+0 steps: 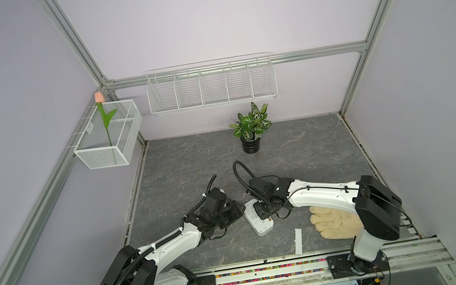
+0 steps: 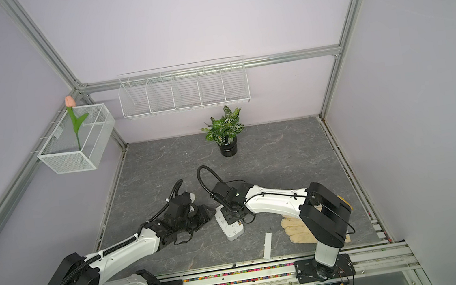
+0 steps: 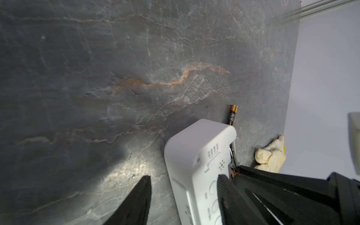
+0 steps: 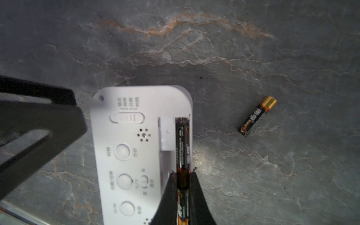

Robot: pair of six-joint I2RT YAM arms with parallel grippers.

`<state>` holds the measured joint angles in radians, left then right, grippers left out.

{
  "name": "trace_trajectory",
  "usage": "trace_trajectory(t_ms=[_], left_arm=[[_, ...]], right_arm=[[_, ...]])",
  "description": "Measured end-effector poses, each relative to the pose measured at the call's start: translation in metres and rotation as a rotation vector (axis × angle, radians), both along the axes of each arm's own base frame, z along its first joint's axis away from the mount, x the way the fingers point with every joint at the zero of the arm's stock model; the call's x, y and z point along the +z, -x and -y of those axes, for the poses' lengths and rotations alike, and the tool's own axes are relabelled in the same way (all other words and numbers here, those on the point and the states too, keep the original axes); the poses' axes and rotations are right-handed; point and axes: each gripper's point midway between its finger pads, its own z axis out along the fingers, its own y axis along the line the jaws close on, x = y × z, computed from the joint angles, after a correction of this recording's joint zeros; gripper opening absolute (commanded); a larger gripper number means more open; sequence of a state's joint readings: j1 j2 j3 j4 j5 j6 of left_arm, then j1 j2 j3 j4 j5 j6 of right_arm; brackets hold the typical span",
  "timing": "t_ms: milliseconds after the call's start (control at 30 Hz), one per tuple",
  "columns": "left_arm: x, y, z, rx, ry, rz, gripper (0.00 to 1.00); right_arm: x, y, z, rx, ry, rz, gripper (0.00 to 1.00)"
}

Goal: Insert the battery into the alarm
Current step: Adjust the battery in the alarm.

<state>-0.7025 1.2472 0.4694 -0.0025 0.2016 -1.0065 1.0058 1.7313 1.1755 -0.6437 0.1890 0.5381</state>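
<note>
The alarm (image 1: 258, 225) lies face down, back up, on the table (image 1: 193, 160), near the middle and between the two arms. Its long axis runs far to near, with the far end leaning slightly left and the near end slightly right. An open slot runs along its right long edge in the far half.

The right gripper (image 4: 183, 173) reaches down over that edge, its fingers pressed together on the battery (image 4: 183, 187). The battery lies in line with the slot and parallel to the alarm's long axis, its gold end pointing near. Beyond the fingertips, black casing fills the slot to its far end; whether that is the same cell cannot be told.

The left gripper (image 3: 184, 176) sits at the alarm's left side with its fingers spread. One finger is over the bare table, the other over the alarm's back; contact cannot be judged.

A loose battery (image 4: 257, 116) lies on the table to the right of the alarm's far end, apart from it. A pale glove (image 1: 335, 222) and a white strip (image 1: 298, 241) lie to the near right.
</note>
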Motion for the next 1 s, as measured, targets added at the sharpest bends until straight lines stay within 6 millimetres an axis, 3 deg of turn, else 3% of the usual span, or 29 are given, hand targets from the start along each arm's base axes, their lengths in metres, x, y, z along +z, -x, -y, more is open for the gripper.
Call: trace_trajectory(t_ms=[167, 467, 767, 1000], left_arm=[[-0.001, -0.003, -0.006, 0.050, 0.034, -0.005, 0.55], [0.004, -0.015, -0.039, 0.204, 0.107, -0.006, 0.55], [0.012, -0.014, -0.051, 0.258, 0.150, 0.018, 0.55], [0.017, -0.013, -0.047, 0.242, 0.181, 0.026, 0.56]], right_arm=[[-0.001, 0.000, -0.001, 0.013, 0.080, 0.028, 0.07], [-0.004, -0.001, 0.002, 0.020, 0.211, 0.088, 0.09], [-0.005, -0.002, 0.008, 0.005, 0.310, 0.131, 0.09], [-0.004, 0.004, 0.005, 0.012, 0.320, 0.115, 0.13]])
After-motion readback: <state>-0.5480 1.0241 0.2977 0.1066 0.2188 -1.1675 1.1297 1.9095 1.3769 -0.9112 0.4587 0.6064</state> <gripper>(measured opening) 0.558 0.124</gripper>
